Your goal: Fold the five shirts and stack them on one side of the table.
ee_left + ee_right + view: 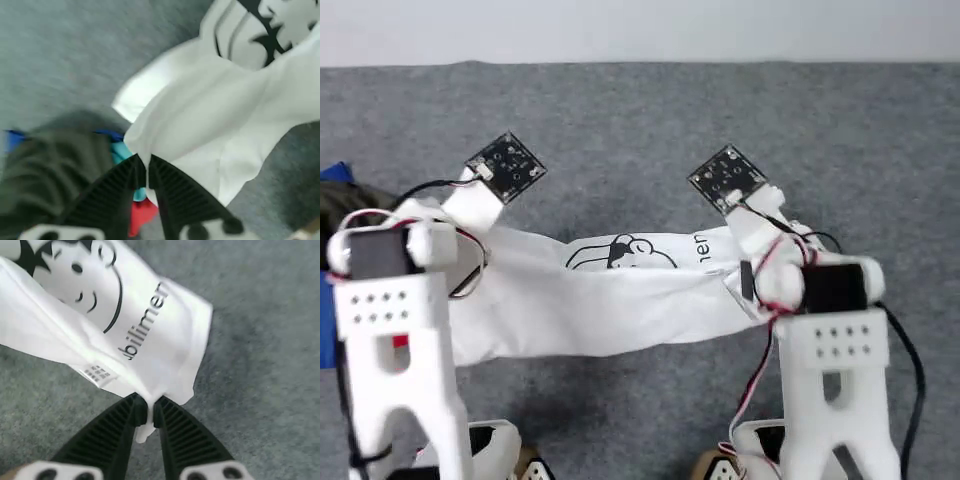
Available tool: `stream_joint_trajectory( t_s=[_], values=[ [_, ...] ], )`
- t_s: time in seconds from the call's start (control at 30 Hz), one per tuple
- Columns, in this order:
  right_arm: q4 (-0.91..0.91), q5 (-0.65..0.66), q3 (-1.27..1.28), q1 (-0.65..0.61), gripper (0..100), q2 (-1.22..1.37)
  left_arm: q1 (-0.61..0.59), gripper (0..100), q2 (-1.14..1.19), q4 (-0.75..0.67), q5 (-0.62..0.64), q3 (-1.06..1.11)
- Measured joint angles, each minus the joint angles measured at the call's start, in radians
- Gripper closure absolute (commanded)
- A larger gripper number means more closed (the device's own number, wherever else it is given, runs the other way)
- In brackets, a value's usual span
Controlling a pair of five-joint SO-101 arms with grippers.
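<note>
A white shirt (610, 295) with a black cartoon print is stretched between the two arms above the grey table. My left gripper (147, 172) is shut on the white shirt (210, 115) at one end, the cloth pinched between its black ribbed fingers (117, 192). My right gripper (150, 412) is shut on the other end of the white shirt (125, 325), near a small label. In the high view the left arm (395, 300) stands at the left and the right arm (820, 300) at the right.
A pile of other shirts, dark olive (50, 165), blue, teal and red (140, 212), lies at the table's left edge (332, 200). Grey carpet-like table surface (720, 110) stretches open behind the arms.
</note>
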Motion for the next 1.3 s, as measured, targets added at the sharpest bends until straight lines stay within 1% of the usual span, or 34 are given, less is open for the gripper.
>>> stream_joint_trajectory(
  t_s=[0.17, 0.27, 0.37, 0.57, 0.8, 0.93, 1.13, 1.3],
  values=[
    [-0.086, 0.0, 0.0, 0.0, 98.9, -0.17, 0.0, 100, -0.121, -0.017, 0.124, -0.157],
    [-0.164, 0.0, 0.0, 0.0, 98.9, -0.265, 0.0, 100, -0.187, -0.091, 0.206, -0.25],
    [-0.23, 0.0, -0.003, 0.017, 98.9, -0.334, 0.0, 100, -0.236, -0.189, 0.245, -0.318],
    [-0.282, 0.0, -0.147, 0.091, 98.9, -0.321, 0.0, 100, -0.29, -0.371, 0.259, -0.388],
    [-0.282, 0.0, -0.399, 0.101, 98.9, -0.244, 0.0, 100, -0.321, -0.516, 0.259, -0.5],
    [-0.282, 0.0, -0.516, 0.109, 98.9, -0.206, 0.0, 100, -0.321, -0.551, 0.259, -0.592],
    [-0.276, 0.003, -0.617, 0.18, 98.9, -0.195, 0.0, 100, -0.322, -0.552, 0.259, -0.715],
    [-0.15, 0.048, -0.721, 0.206, 98.9, -0.196, 0.0, 100, -0.324, -0.535, 0.184, -0.835]
  ],
)
